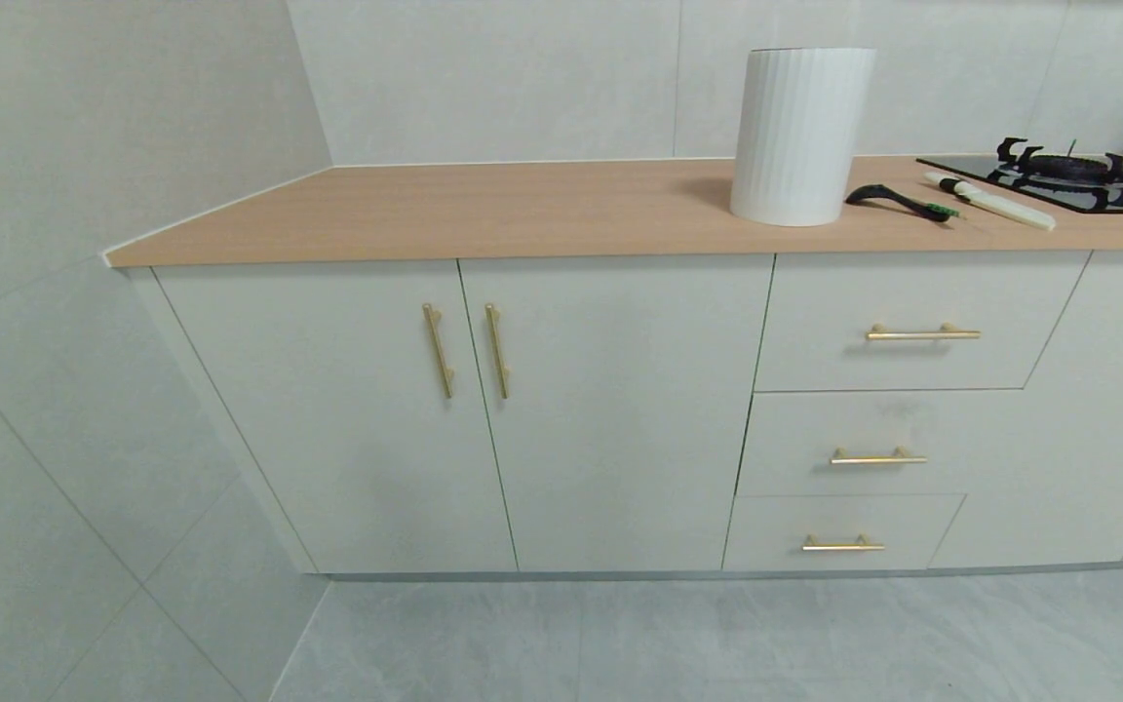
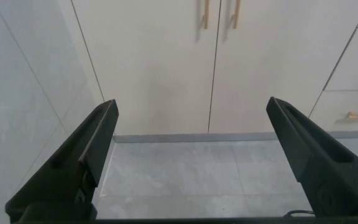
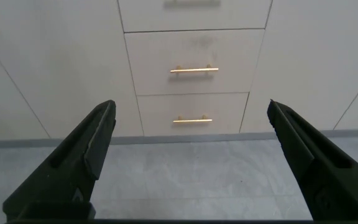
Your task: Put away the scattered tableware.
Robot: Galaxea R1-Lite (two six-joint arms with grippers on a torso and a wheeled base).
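On the wooden countertop (image 1: 484, 210), a tall white ribbed container (image 1: 799, 135) stands at the right. Just beside it lie a black utensil with a green tip (image 1: 898, 202) and a white-bladed knife (image 1: 990, 202). My left gripper (image 2: 191, 118) is open, held low over the floor and facing the double cabinet doors (image 2: 219, 56). My right gripper (image 3: 191, 118) is open too, facing the lower drawers (image 3: 194, 62). Nothing sits between either pair of fingers.
A black gas hob (image 1: 1078, 175) occupies the counter's far right. Below are two cabinet doors with gold handles (image 1: 469, 349) and three drawers (image 1: 917, 333). A tiled wall (image 1: 55, 292) closes in on the left. Grey floor tiles (image 1: 717, 643) lie in front.
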